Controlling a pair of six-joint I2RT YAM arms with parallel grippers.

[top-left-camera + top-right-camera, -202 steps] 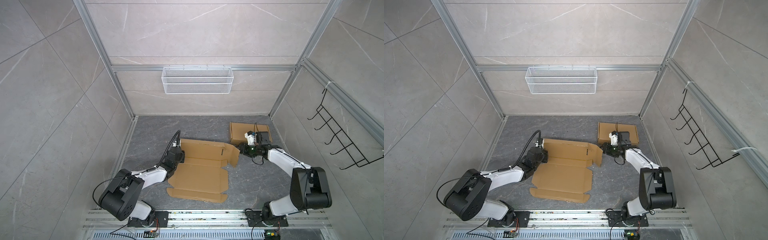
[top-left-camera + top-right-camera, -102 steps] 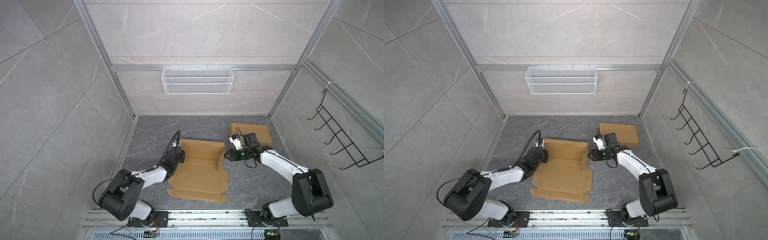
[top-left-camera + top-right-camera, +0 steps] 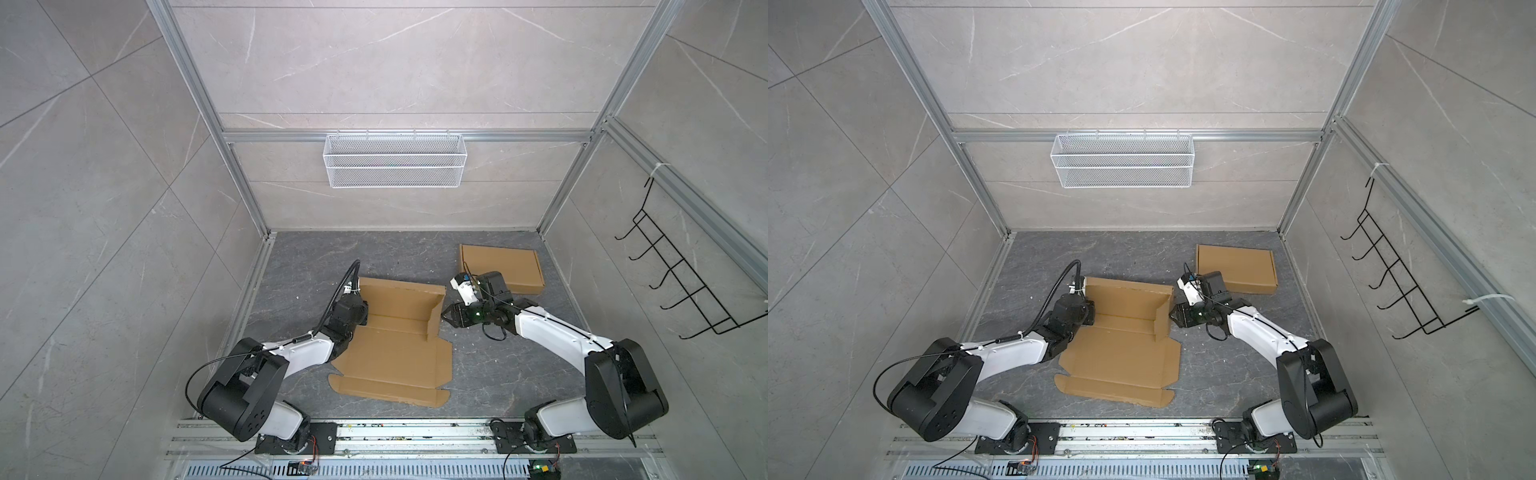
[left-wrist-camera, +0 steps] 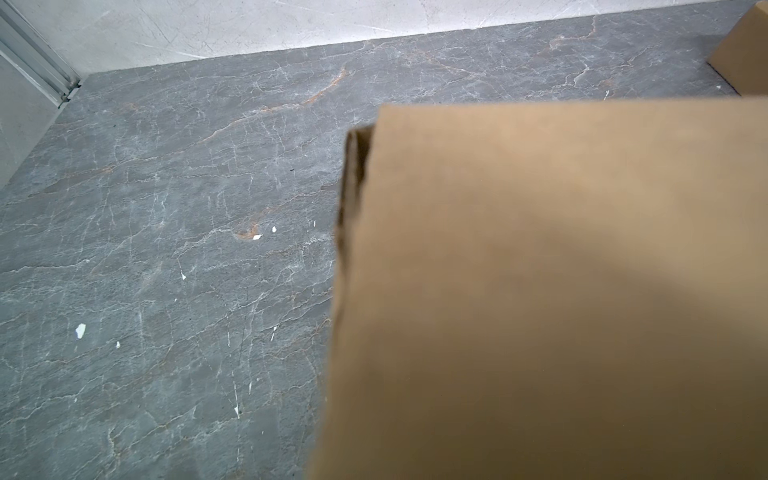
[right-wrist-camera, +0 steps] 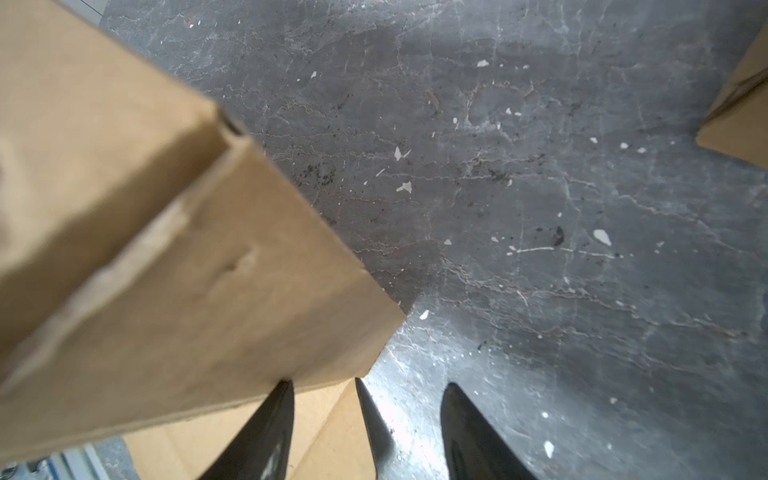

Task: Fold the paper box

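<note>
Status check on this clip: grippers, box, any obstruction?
Left gripper shut at paper box left edge. Right gripper open at raised right flap. Rear wall up, front panels flat. Folded box beyond, nothing blocking.

We see a plain tan-brown box (image 3: 390, 357) in the middle of both top views, unprinted, a shade darker inside its raised walls. A second box (image 3: 498, 268), right of centre, is the same tan. The floor (image 3: 311, 257) is dark grey stone, veined in pale lines, with rusty streaks and scattered white flecks. The walls (image 3: 395, 62) are light grey-beige tiles with thin white veins, edged by silver rails (image 3: 399, 136). Above centre we find a white mesh basket (image 3: 395, 166); at the right edge, a black hook rack (image 3: 681, 291). The left arm (image 3: 303, 353) and right arm (image 3: 552, 336) are white with black joints. A green light (image 3: 476, 314) glows on the right one.
</note>
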